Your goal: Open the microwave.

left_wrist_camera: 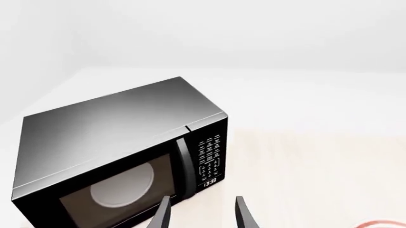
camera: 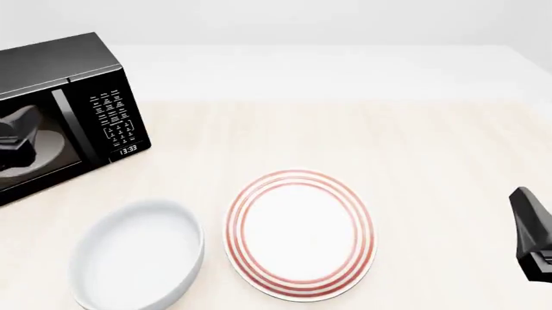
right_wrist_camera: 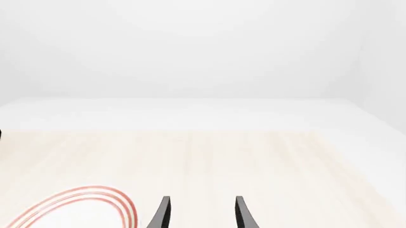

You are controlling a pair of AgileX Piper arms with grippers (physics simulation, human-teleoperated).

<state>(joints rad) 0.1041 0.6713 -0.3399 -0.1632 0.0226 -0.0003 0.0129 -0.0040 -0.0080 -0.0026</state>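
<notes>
The left gripper [left_wrist_camera: 201, 213] is being held with fingers spread, empty, just before the glossy black box-shaped microwave [left_wrist_camera: 120, 156], near its vertical bar handle [left_wrist_camera: 184, 167]; its door is being kept shut; the right gripper [right_wrist_camera: 201, 213] is likewise being held apart and empty, well right of the microwave, beyond a red-ringed white plate [camera: 300, 234] and a white bowl [camera: 138, 255].

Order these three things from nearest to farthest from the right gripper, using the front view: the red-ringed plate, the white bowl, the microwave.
From the right gripper, at the front view's right edge:
1. The red-ringed plate, near the middle of the table, is nearest.
2. The white bowl, left of the plate.
3. The microwave, at the far left, is farthest.
</notes>
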